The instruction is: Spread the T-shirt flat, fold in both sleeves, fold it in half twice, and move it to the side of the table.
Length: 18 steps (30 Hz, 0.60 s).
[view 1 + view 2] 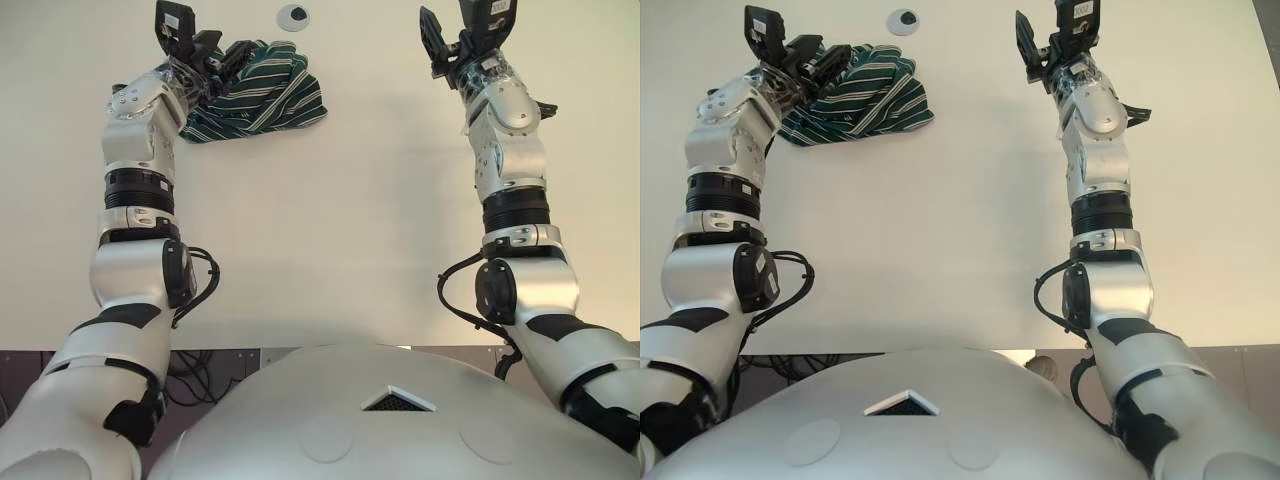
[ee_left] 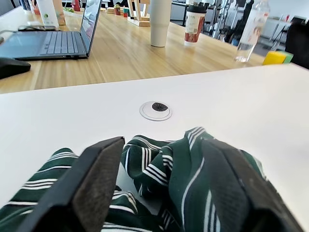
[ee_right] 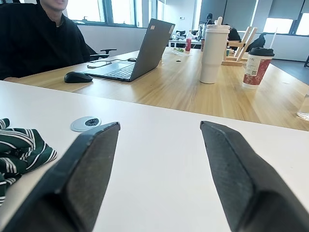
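1. White table [image 1: 350, 200] bears the T-shirt [image 1: 262, 95] at its far left: a crumpled green, white-striped heap, not yet spread.
2. Left gripper [image 1: 197, 45] straddles the heap's edge, wide open, gripping nothing, probably poised to pinch.
3. Right gripper [image 1: 460, 30] hovers open and empty, well apart.
4. Round cable cap [image 1: 294, 16] lies just beyond.

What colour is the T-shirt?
The T-shirt is dark green with white stripes; best in left wrist view.

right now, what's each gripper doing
Left gripper: open, its fingers astride the crumpled shirt, not clamped.
Right gripper: open, holding nothing.
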Tool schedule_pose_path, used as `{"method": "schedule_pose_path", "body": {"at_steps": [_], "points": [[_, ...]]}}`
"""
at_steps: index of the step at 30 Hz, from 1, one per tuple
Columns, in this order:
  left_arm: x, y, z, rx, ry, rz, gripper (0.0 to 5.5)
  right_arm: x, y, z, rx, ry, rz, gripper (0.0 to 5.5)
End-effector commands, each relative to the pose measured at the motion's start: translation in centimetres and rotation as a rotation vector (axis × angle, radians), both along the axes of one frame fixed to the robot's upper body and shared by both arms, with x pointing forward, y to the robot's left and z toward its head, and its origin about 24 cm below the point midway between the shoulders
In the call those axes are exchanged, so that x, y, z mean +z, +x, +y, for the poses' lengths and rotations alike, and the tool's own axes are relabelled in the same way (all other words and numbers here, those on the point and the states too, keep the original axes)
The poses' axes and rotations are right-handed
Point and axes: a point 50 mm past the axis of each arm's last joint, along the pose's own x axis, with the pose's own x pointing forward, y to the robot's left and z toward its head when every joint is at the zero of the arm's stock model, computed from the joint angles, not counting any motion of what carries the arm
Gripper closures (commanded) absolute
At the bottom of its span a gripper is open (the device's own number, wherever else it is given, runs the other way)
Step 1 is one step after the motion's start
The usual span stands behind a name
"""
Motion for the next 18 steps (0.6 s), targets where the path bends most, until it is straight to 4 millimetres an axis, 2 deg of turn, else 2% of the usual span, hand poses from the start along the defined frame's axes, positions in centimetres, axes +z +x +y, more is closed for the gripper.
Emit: {"method": "schedule_pose_path", "body": {"at_steps": [1,5,8,11,18], "points": [[1.8,0.6,-0.4,-0.009,-0.081,-0.026,2.62,0.0,0.1,0.2,0.002,-0.012,0.008,2.43],[1.4,0.8,-0.6,0.020,-0.067,-0.026,2.62,-0.3,0.0,0.3,0.007,-0.018,0.017,2.43],[1.1,1.3,-0.5,0.082,0.095,-0.045,2.62,0.0,0.1,0.4,0.011,-0.024,0.012,2.43],[-0.6,1.2,-0.9,0.086,0.207,0.012,2.62,0.0,0.2,0.5,0.014,-0.027,0.012,2.43],[-3.4,0.5,-0.8,0.141,0.265,0.114,2.62,0.0,0.3,0.7,0.032,-0.036,0.017,2.43]]}}
